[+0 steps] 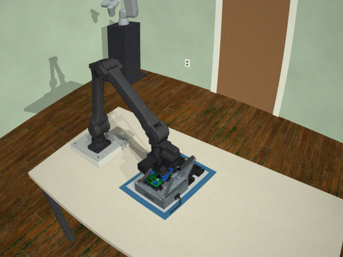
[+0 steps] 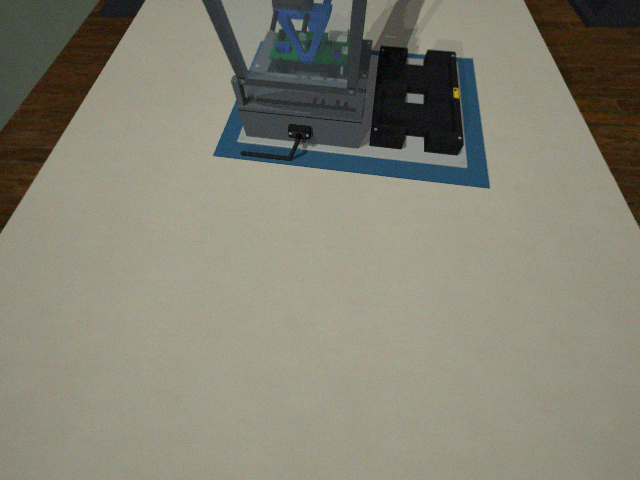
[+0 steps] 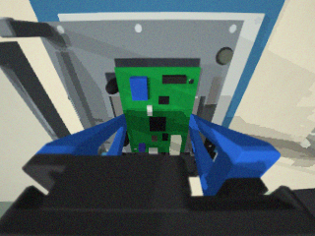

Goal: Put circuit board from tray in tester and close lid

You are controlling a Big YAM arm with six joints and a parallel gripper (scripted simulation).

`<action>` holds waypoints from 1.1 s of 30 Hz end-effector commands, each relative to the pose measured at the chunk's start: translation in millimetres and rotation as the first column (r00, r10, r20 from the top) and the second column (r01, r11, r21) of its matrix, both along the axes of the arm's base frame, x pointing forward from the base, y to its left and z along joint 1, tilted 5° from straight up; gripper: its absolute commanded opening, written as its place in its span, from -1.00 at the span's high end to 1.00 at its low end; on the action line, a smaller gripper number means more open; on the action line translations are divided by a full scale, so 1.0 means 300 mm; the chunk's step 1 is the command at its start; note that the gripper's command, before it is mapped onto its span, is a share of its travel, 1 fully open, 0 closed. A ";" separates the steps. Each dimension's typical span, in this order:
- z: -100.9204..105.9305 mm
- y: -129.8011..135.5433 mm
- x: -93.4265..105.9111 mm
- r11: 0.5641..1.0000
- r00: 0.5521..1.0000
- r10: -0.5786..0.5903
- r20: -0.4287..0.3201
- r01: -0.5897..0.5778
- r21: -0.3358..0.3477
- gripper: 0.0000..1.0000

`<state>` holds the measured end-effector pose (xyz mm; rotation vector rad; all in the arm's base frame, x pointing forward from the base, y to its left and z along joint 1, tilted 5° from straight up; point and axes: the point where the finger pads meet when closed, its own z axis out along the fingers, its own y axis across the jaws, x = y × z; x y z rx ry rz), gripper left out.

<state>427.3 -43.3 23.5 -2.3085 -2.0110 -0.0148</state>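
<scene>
From the top view, the hand is down over the tester, whose lid stands raised.

In the exterior view, the circuit board is over the tester (seen through the lid), beside the black tray on the counter.

At the wrist, the blue fingers are clamped on the board's long edges, its face up; the pins are hidden.
</scene>
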 end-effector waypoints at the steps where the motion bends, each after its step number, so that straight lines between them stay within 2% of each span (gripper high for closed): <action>1: 0.048 0.008 0.024 1.000 0.999 0.002 0.045 -0.001 -0.009 -0.45; 33: 0.073 0.004 0.062 1.000 0.998 0.002 0.069 -0.001 -0.012 -0.45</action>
